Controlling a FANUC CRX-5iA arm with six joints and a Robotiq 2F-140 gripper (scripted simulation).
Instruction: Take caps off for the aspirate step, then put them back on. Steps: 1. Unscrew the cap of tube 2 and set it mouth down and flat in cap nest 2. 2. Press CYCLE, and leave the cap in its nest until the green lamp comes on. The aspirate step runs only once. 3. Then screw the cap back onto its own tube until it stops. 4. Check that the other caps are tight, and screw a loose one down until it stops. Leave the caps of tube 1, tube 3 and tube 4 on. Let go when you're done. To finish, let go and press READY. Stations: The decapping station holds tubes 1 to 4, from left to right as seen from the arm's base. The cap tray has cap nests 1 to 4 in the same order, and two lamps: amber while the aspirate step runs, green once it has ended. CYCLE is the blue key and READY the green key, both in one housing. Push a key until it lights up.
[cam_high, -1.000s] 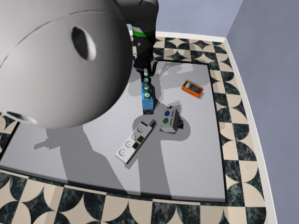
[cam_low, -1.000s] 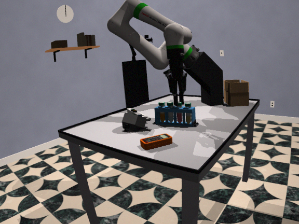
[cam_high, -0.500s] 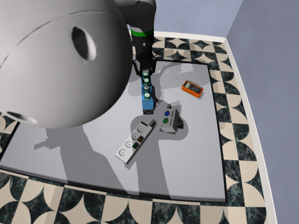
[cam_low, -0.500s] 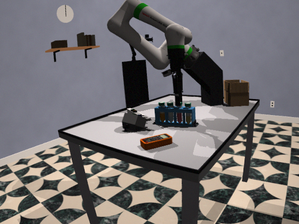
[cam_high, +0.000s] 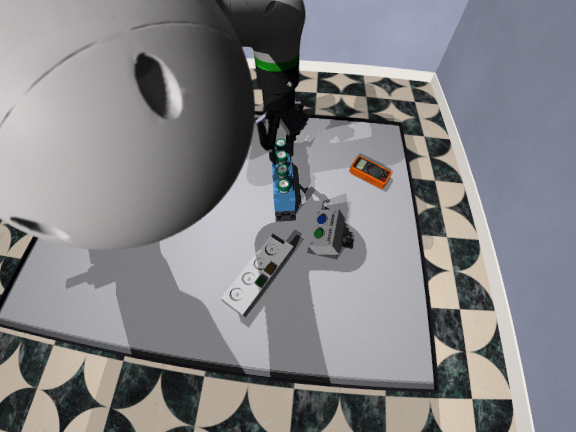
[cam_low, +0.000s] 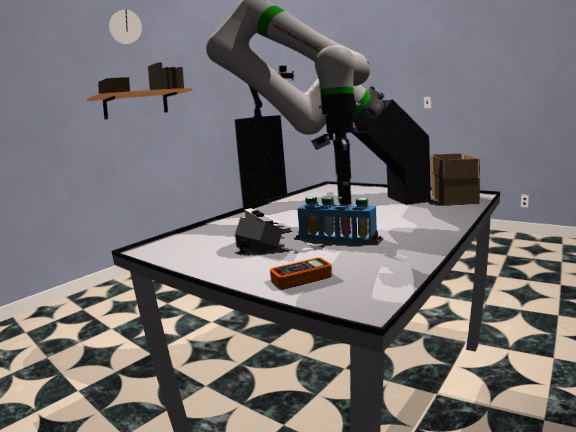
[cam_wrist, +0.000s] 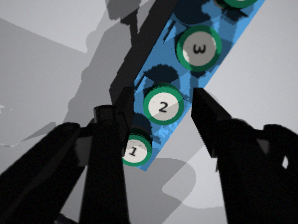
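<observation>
While the fingers stood partly open astride tube 2's cap (cam_wrist: 163, 106) at mid-frame, they held nothing. Closing off-centre could have skewed the grip, nudging tube 1's cap (cam_wrist: 134, 151).

You see an orange multimeter (cam_low: 301, 273) lying flat on the grey surface (cam_low: 425, 240), near its front edge in the exterior view. A brown cardboard box (cam_low: 455, 178) stands at the surface's far right corner. Upper left, a wooden wall shelf (cam_low: 139, 93) carries dark boxes, below a round wall clock (cam_low: 125, 26).
</observation>
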